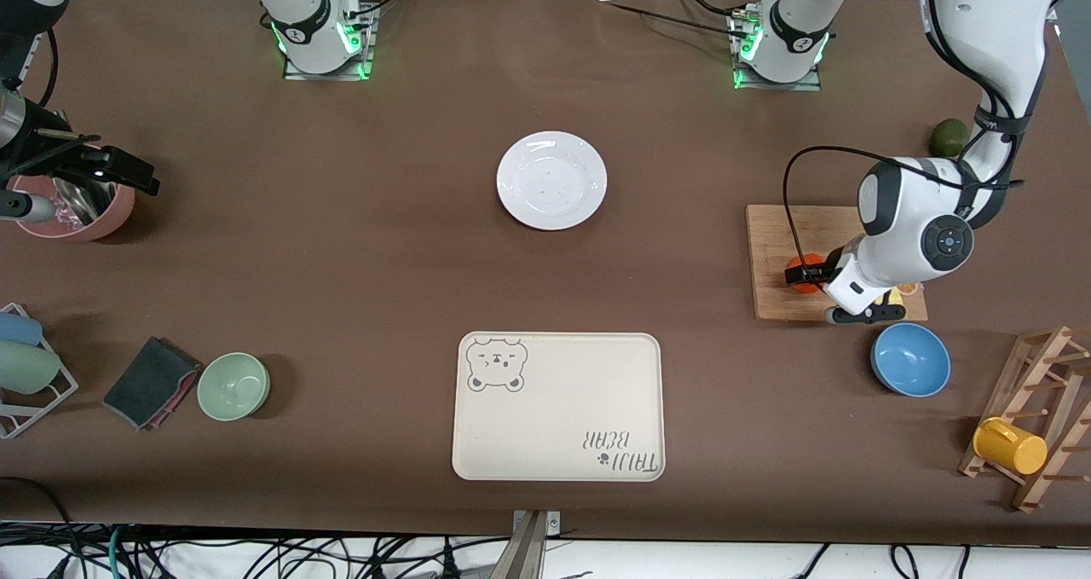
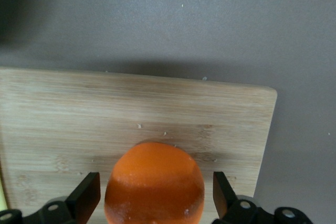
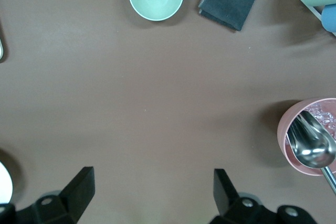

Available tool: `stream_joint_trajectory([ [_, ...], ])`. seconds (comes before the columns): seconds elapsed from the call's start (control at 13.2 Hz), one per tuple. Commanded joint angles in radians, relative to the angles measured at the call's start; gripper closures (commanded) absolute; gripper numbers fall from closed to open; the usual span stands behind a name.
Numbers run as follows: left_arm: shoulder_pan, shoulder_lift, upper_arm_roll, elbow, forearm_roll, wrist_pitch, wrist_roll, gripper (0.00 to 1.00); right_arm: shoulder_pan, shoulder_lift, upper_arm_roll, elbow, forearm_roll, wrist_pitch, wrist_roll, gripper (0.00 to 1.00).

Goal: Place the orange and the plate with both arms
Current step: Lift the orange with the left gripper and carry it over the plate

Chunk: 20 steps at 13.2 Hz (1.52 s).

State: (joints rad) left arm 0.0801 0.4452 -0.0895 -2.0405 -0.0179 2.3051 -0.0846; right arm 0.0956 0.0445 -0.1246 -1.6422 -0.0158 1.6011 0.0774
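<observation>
"TAIJI BEAR" — upside down — on the beige tray (image 1: 554, 442)

Brown table (image 1: 358, 246): white plate (image 1: 551, 180) centre, bear tray (image 1: 558, 406) nr front-cam edge, wooden board (image 1: 771, 255) + blue bowl (image 1: 910, 359) twd left-arm end, green bowl (image 1: 233, 385), cloth (image 1: 151, 382), pink bowl (image 1: 81, 212) twd right-arm end

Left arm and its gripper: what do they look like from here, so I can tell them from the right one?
The left arm is glossy white with dark grey joint bands and a round dark cap with buttons near the wrist. A thin black cable loops from the wrist. Its base glows green. The left gripper has black jaws with flat, wedge-shaped tips. The right gripper has the same black jaws.
</observation>
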Motion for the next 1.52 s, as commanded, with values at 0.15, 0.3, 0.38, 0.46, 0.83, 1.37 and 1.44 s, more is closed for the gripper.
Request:
stream_joint_trajectory([
  [0.15,0.003,-0.016,-0.001,0.008,0.015,-0.004,0.016,0.95,-0.002,-0.006,-0.001,0.001,0.014,-0.009,-0.011,0.0],
  [0.3,0.001,-0.04,-0.006,0.041,0.012,-0.038,0.014,0.99,-0.002,-0.006,-0.001,0.001,0.014,-0.009,-0.011,0.0],
  [0.38,-0.002,-0.054,-0.012,0.087,0.01,-0.09,0.006,1.0,-0.002,-0.006,-0.001,0.001,0.014,-0.009,-0.011,0.0],
  [0.46,-0.005,-0.062,-0.024,0.133,0.009,-0.154,0.005,1.0,-0.002,-0.006,-0.001,0.001,0.014,-0.009,-0.011,0.0],
  [0.83,-0.144,-0.158,-0.027,0.166,-0.051,-0.288,-0.065,0.98,-0.002,-0.006,-0.001,0.001,0.014,-0.009,-0.016,0.0],
  [1.37,-0.434,-0.088,-0.039,0.158,-0.339,-0.208,-0.325,1.0,-0.002,-0.006,-0.001,0.001,0.014,-0.009,-0.019,0.0],
  [1.44,-0.454,-0.067,-0.054,0.157,-0.341,-0.175,-0.366,1.0,-0.002,-0.006,-0.001,0.001,0.014,-0.009,-0.021,0.0],
])
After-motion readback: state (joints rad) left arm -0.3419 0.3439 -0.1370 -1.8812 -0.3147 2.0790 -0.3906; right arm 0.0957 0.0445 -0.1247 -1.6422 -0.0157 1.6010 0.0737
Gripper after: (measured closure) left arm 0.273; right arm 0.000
